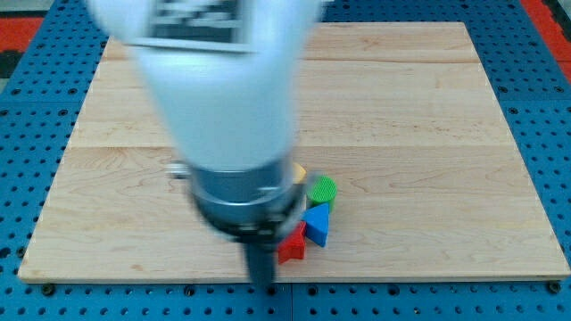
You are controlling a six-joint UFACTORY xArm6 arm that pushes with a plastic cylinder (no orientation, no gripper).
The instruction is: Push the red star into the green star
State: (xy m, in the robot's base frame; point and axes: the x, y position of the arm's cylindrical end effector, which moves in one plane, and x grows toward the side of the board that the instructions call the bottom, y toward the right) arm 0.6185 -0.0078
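Near the table's bottom edge, a little left of its middle: a tight cluster of small blocks on the wooden table (428, 134), partly hidden by the arm.

Item: red star (292, 246). Lowest block of the cluster, close to the bottom edge. Only part of it shows; its star outline is hard to make out. It touches the blue block above and to the view's right.

Item: blue block (318, 225), angular, roughly triangular. Sits between the red star and the green cylinder, touching both.

Item: green cylinder (322, 190). Topmost clearly seen block, directly above the blue one; its top is round.

Item: yellow block (299, 171). A sliver only, at the arm's edge, just left of the green cylinder; shape cannot be told.

Item: arm (223, 107). Large white and grey body, blurred, covering the table's upper left and centre down to the bottom edge.

Item: my tip (260, 287). Dark rod end, at the table's bottom edge, just left of and slightly below the red star; contact cannot be told.

Item: claw. None fitted; no state to record.
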